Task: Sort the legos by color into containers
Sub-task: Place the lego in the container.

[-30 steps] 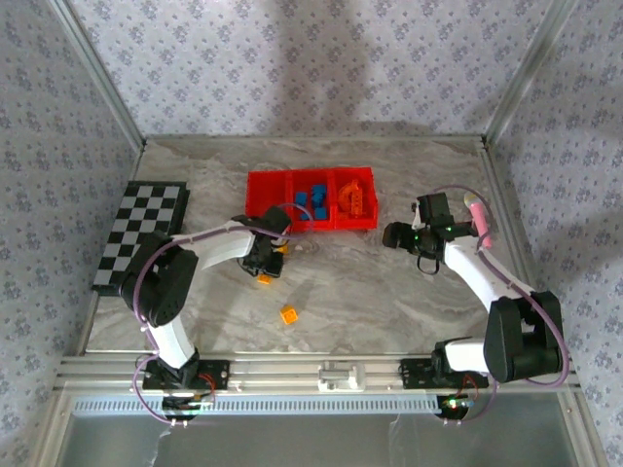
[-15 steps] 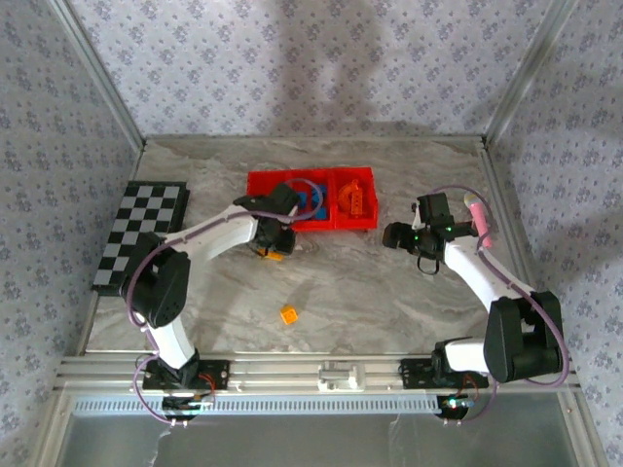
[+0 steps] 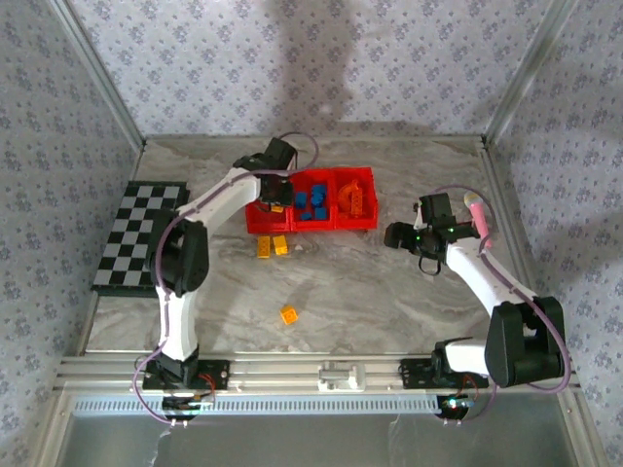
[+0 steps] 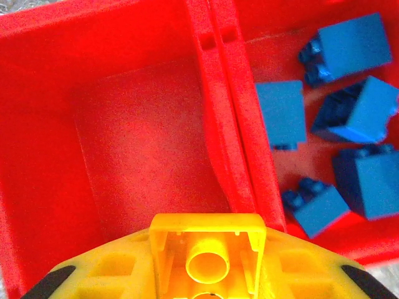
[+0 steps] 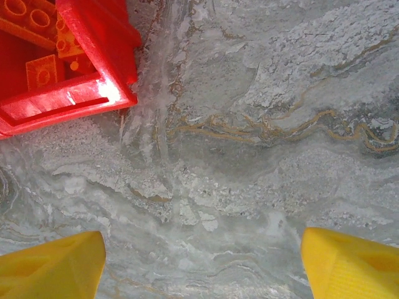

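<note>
Three joined red bins [image 3: 258, 220] sit at the back middle of the table. My left gripper [image 3: 274, 197] hangs over the empty left bin [image 4: 137, 137], shut on a yellow brick [image 4: 209, 252] with its hollow underside facing the camera. Several blue bricks [image 4: 349, 112] lie in the middle bin [image 3: 310, 202]. Orange bricks [image 5: 43, 68] fill the right bin [image 3: 354, 197]. On the table lie two yellow-orange bricks [image 3: 272, 246] in front of the bins and another [image 3: 288, 314] nearer me. My right gripper [image 3: 397, 235] is open over bare marble right of the bins, its fingertips [image 5: 56, 271] wide apart.
A black-and-white checkered board [image 3: 139, 233] lies at the left edge. A pink cylinder [image 3: 479, 216] rests at the right, beside my right arm. Patterned walls and metal posts enclose the marble table.
My left arm lifted a yellow brick from the table in front of the bins and swung back over the left bin. The right arm stayed still.
</note>
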